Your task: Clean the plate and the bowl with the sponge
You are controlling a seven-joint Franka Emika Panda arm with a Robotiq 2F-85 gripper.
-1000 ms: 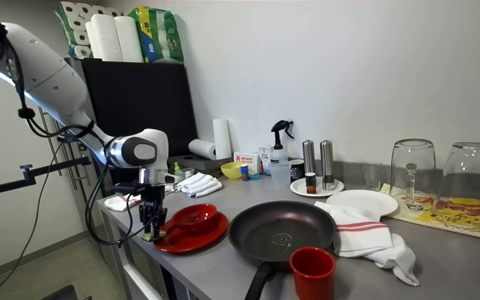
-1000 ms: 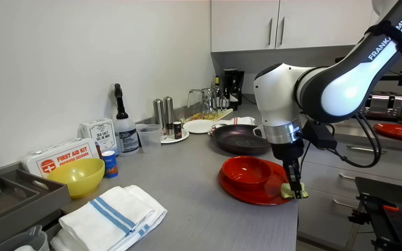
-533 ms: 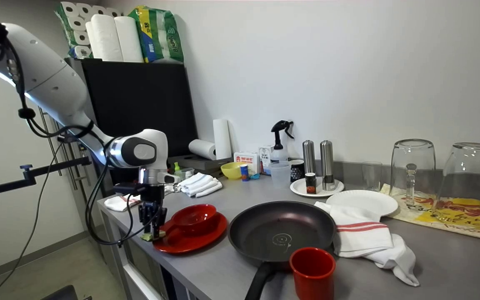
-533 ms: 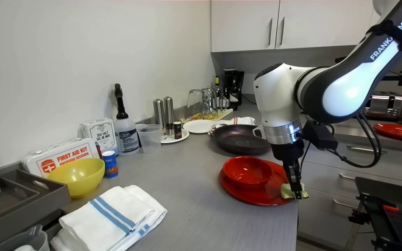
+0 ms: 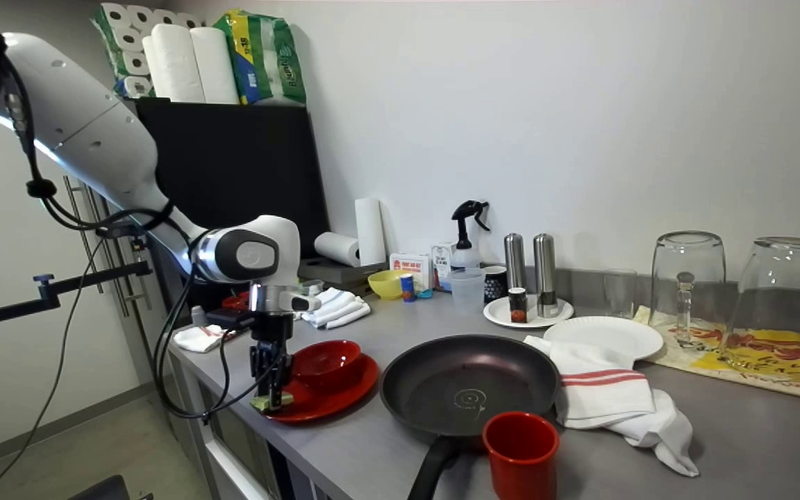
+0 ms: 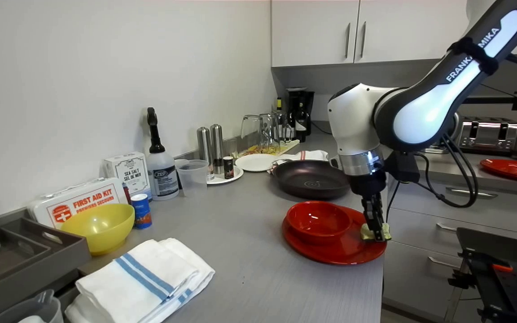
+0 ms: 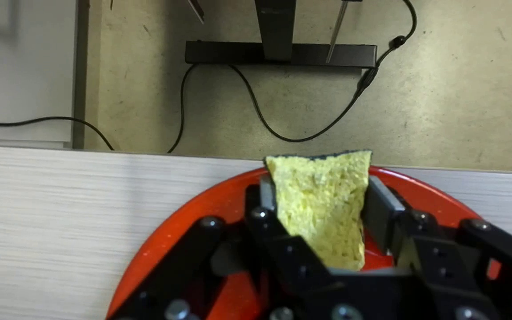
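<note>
The sponge (image 7: 322, 209), a yellow-green block with a dark backing edge, is squeezed between the two fingers of my gripper (image 7: 325, 200). My gripper points down over the glossy red plate (image 6: 352, 253), at the part of its rim closest to the counter's front edge. In both exterior views the sponge sits low at that rim; whether it presses on the surface I cannot tell. The red bowl (image 6: 317, 222) stands upright on the plate, toward the side away from my gripper (image 6: 377, 234). The wrist view does not show the bowl.
A black frying pan (image 5: 469, 389) stands beside the plate, with a red cup (image 5: 521, 451) near its handle. Folded white towels (image 6: 142, 278) and a yellow bowl (image 6: 101, 226) are further along the counter. The counter edge (image 7: 194, 156) runs close by the plate.
My gripper has moved with the sponge from just past the plate's outer edge inward over its rim. Plate and bowl shifted very slightly earlier in this second.
</note>
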